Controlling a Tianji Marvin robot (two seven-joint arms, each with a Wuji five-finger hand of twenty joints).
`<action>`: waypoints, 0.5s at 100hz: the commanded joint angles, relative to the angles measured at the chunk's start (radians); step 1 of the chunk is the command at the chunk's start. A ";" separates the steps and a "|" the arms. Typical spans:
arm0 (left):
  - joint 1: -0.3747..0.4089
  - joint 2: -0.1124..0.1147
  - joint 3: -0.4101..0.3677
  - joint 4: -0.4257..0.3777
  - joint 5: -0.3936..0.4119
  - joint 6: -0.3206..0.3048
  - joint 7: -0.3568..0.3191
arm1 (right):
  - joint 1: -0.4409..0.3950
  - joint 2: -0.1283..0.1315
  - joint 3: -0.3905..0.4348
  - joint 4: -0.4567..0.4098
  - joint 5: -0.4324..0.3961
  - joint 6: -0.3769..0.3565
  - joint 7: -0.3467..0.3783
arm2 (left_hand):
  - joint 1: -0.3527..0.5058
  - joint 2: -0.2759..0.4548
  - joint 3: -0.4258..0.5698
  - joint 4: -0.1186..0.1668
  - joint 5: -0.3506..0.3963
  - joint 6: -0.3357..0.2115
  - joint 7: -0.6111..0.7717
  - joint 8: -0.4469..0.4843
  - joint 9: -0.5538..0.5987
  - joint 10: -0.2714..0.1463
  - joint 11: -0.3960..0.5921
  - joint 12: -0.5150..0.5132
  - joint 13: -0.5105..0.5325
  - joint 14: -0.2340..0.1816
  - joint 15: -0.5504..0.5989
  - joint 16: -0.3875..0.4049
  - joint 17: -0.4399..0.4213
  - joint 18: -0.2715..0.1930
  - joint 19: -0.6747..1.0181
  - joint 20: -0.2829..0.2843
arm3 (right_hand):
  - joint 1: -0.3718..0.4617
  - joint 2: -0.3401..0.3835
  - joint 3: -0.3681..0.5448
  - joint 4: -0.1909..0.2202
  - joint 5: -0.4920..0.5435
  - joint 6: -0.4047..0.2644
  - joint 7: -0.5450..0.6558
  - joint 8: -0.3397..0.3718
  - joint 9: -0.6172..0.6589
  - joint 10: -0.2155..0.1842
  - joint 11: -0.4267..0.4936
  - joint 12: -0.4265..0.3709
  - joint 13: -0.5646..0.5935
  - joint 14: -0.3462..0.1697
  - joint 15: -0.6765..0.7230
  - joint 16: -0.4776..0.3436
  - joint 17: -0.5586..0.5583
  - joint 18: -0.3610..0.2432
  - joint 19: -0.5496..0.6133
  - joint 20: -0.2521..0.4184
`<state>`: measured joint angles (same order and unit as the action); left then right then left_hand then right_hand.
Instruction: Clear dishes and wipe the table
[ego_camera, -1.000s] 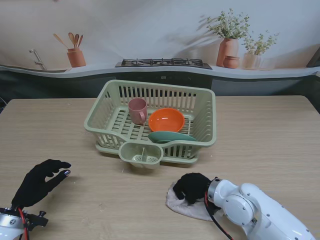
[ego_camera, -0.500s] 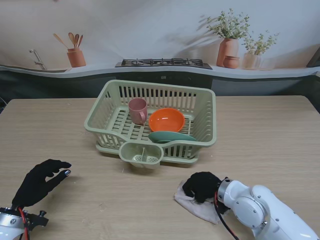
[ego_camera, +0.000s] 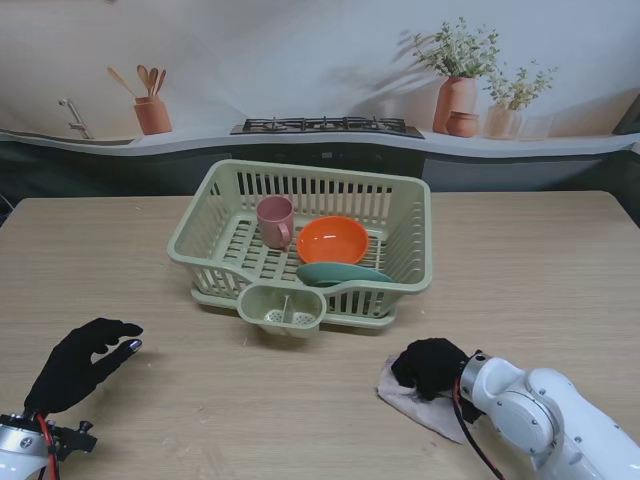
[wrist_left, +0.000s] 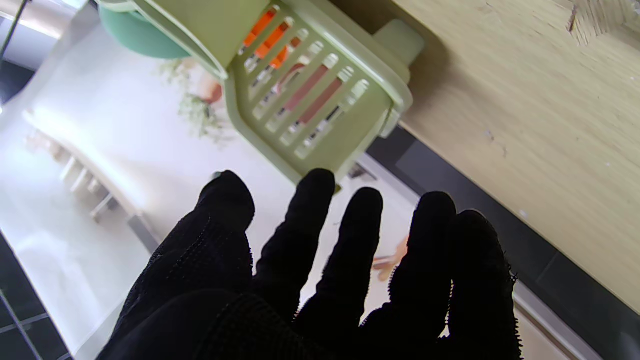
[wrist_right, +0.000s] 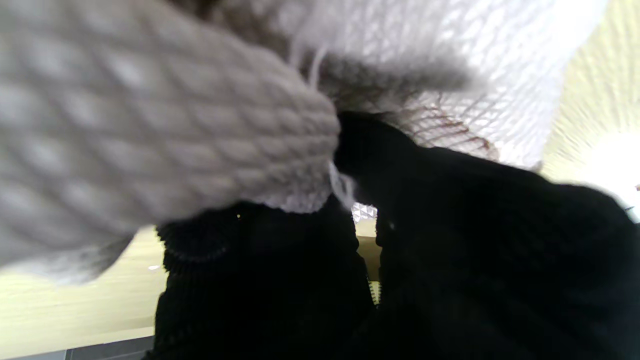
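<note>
- Cloth (ego_camera: 412, 402): pale, crumpled, lay on the desk (ego_camera: 540, 280) at lower right of the stand view, under the right hand (ego_camera: 430, 367), whose fingers were curled into its folds, gripping it.
- Drying rack (ego_camera: 205, 225): green, centre of frame; held a pink cup (ego_camera: 275, 220), an orange bowl (ego_camera: 333, 240) and a green plate (ego_camera: 340, 273).
- Left hand (ego_camera: 75, 365): lower left, fingers spread, holding nothing.

A: How many dishes does the rack hold?
B: Three: one pink cup (ego_camera: 275, 220), one orange bowl (ego_camera: 333, 240), one green plate (ego_camera: 340, 273), all in one green drying rack (ego_camera: 215, 225).
A: And on the surface (ego_camera: 540, 270)?
B: One cloth (ego_camera: 415, 405). Two black hands: left (ego_camera: 75, 365), right (ego_camera: 430, 367).
</note>
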<state>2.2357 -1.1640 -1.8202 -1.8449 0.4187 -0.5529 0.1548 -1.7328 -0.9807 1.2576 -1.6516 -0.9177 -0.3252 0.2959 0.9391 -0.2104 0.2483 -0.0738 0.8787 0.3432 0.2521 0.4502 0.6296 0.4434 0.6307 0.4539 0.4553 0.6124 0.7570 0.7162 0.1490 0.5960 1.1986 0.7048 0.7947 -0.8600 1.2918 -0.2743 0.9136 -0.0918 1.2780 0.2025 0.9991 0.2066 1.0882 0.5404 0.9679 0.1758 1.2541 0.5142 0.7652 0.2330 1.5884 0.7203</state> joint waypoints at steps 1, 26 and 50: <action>0.002 0.001 0.002 -0.005 -0.005 0.002 -0.017 | -0.007 -0.012 -0.056 0.050 0.000 0.006 0.038 | 0.000 0.044 -0.015 0.027 0.037 -0.017 -0.011 0.009 0.012 0.008 -0.008 -0.017 0.011 0.013 -0.001 0.005 -0.012 -0.007 0.020 0.006 | 0.041 0.086 -0.045 0.017 0.044 0.112 -0.153 -0.071 -0.028 0.031 -0.132 -0.076 0.010 -0.020 0.022 -0.005 -0.004 -0.041 0.033 -0.003; 0.002 0.000 0.003 -0.006 -0.008 0.002 -0.014 | 0.088 -0.013 -0.217 0.049 0.102 0.068 0.053 | -0.002 0.045 -0.017 0.026 0.039 -0.017 -0.011 0.009 0.013 0.010 -0.009 -0.018 0.010 0.014 -0.002 0.004 -0.012 -0.007 0.021 0.006 | 0.040 0.086 -0.046 0.017 0.043 0.108 -0.153 -0.070 -0.028 0.030 -0.132 -0.080 0.012 -0.019 0.024 -0.007 -0.003 -0.043 0.034 -0.003; 0.003 -0.001 0.003 -0.009 -0.011 0.005 -0.014 | 0.152 -0.014 -0.318 0.059 0.162 0.089 0.057 | -0.002 0.046 -0.019 0.026 0.040 -0.018 -0.010 0.009 0.013 0.010 -0.008 -0.017 0.010 0.013 -0.002 0.004 -0.012 -0.007 0.020 0.006 | 0.040 0.087 -0.047 0.017 0.043 0.109 -0.153 -0.069 -0.028 0.031 -0.131 -0.081 0.012 -0.020 0.024 -0.008 -0.001 -0.043 0.034 -0.003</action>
<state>2.2358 -1.1636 -1.8185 -1.8462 0.4120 -0.5504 0.1520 -1.5606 -0.9857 0.9600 -1.6291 -0.7450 -0.2311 0.3215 0.9391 -0.2105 0.2483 -0.0738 0.8787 0.3432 0.2521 0.4502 0.6296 0.4434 0.6306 0.4539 0.4553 0.6124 0.7565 0.7162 0.1470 0.5960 1.1987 0.7048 0.7964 -0.8574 1.2641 -0.2667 0.9142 -0.0794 1.2176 0.1903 0.9991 0.2084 1.1245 0.5511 0.9679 0.1770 1.2757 0.5182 0.7628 0.2337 1.5904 0.7202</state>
